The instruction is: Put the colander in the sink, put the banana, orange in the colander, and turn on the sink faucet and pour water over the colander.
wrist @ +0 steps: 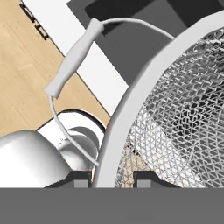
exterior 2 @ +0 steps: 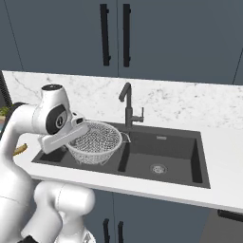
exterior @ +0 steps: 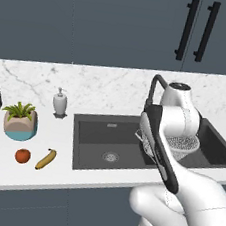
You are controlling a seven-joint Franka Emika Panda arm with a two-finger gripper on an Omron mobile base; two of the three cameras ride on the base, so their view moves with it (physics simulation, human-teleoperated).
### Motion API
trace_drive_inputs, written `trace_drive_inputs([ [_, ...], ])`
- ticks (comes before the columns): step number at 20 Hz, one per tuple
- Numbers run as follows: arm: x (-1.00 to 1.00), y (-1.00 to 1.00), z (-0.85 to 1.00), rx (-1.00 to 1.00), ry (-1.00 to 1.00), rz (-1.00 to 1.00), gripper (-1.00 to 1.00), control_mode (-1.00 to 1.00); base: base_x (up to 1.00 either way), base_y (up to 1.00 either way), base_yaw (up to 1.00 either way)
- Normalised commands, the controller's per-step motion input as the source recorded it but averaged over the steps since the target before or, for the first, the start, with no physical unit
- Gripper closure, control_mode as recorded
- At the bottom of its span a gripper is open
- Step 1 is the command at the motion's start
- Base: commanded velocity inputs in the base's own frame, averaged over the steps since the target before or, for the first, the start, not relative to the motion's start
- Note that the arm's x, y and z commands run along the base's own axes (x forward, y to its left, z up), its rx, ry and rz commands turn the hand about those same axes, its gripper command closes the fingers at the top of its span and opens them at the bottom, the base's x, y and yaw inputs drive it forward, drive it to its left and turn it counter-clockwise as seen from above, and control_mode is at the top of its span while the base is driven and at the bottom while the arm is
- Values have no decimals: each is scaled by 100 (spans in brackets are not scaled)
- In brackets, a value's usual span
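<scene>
Gripper (wrist: 113, 178) jaws clamped on the colander (wrist: 175, 109) rim, one tip either side of the white band; hand view alone shows that grip, plus the side handle (wrist: 74, 57) out left of the jaws. Right base view gives what it lacks: colander (exterior 2: 94, 141) hanging over the sink (exterior 2: 180, 156) large-basin side, faucet (exterior 2: 128, 107) just beyond it. Left base view has the arm covering most of the colander (exterior: 184, 143), but adds the banana (exterior: 46, 159) and orange (exterior: 22, 156) on the counter (exterior: 51, 177), well apart from the jaws, near a potted plant (exterior: 20, 120) and soap dispenser (exterior: 60, 102).
</scene>
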Motion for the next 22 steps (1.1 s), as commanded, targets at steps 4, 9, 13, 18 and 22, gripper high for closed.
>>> trace_drive_inputs([
  [4,36,100,1,-1,0,3,100,-100,0,0,0],
  [9,47,97,0,-2,0,0,100,-100,0,0,0],
  [13,54,76,-2,-4,0,0,100,-100,0,0,0],
  [18,51,47,-16,-9,0,0,100,-100,0,0,0],
  [22,37,21,-30,-12,0,-4,100,-100,0,0,0],
])
